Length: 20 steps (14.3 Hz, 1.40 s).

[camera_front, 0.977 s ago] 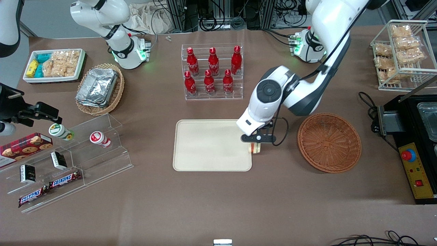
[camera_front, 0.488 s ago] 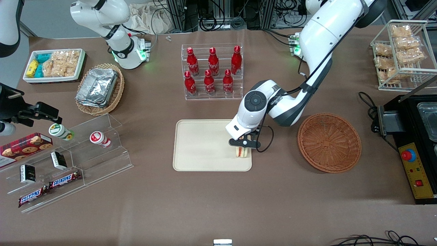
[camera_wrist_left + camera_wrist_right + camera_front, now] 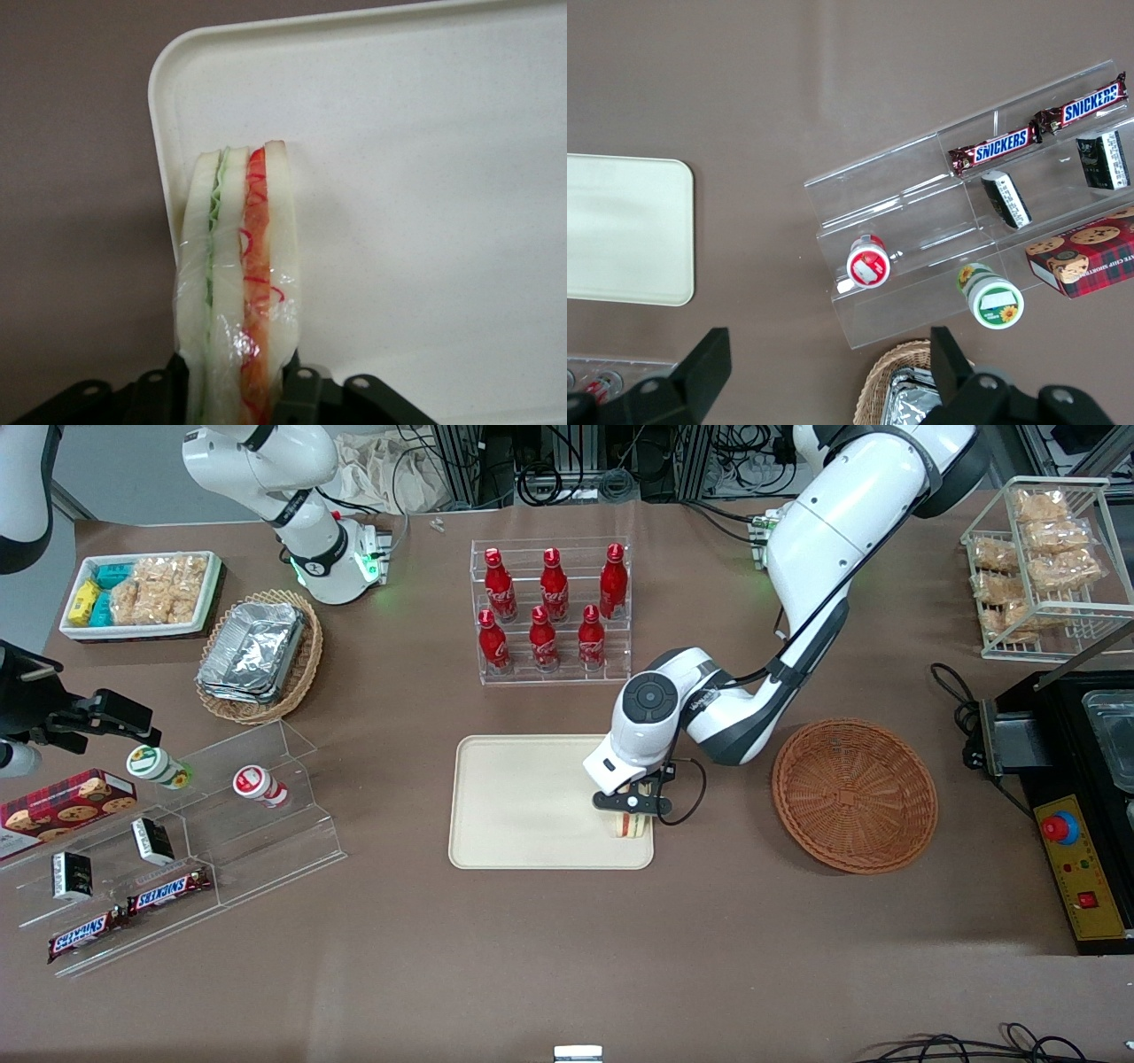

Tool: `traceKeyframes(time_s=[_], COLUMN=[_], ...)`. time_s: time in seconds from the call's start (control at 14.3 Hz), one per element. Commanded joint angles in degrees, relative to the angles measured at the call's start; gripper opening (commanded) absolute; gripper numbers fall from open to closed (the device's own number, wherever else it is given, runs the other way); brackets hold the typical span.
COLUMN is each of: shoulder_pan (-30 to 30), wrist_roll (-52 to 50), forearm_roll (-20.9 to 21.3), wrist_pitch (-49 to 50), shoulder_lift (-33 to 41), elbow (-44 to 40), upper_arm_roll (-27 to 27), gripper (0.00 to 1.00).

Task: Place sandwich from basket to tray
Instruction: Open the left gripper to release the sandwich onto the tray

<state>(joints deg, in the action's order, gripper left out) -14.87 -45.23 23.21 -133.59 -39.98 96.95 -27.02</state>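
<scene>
My left gripper (image 3: 631, 808) is opening around the sandwich (image 3: 630, 825), a clear-wrapped white wedge with green and orange-red filling layers. It is releasing the sandwich on the corner of the cream tray (image 3: 523, 806) nearest the basket. The left wrist view shows the sandwich (image 3: 237, 266) between the black fingers (image 3: 306, 394), on the tray's corner (image 3: 399, 159). The reddish-brown wicker basket (image 3: 854, 794) stands beside the tray, toward the working arm's end, with nothing in it.
A clear rack of red bottles (image 3: 551, 611) stands farther from the front camera than the tray. A tan wicker basket with foil containers (image 3: 259, 657), a white snack bin (image 3: 142, 593) and a clear snack shelf (image 3: 177, 841) lie toward the parked arm's end. A wire rack (image 3: 1045, 567) and a black appliance (image 3: 1076, 779) stand near the basket.
My gripper has carried the sandwich sideways from the tray's rim to over the tray's corner and has come lower.
</scene>
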Motion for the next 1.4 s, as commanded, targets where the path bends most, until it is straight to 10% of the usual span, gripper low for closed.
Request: traceKeyframes(time_s=[0.0,0.63,1.33], shoulder_pan=[-0.77,3.88,16.11], wrist_roll=[-4.32,-7.52,23.58], forearm_roll=[1.75,-2.73,-24.42], wrist_pitch=[-0.09,17.55,37.32], shoulder_lift=[-0.01,15.19,30.04], elbow=[-1.15,-6.32,-8.18], upper_arm_roll=[0.21,-0.14,7.65], gripper=[1.00,1.00,1.00])
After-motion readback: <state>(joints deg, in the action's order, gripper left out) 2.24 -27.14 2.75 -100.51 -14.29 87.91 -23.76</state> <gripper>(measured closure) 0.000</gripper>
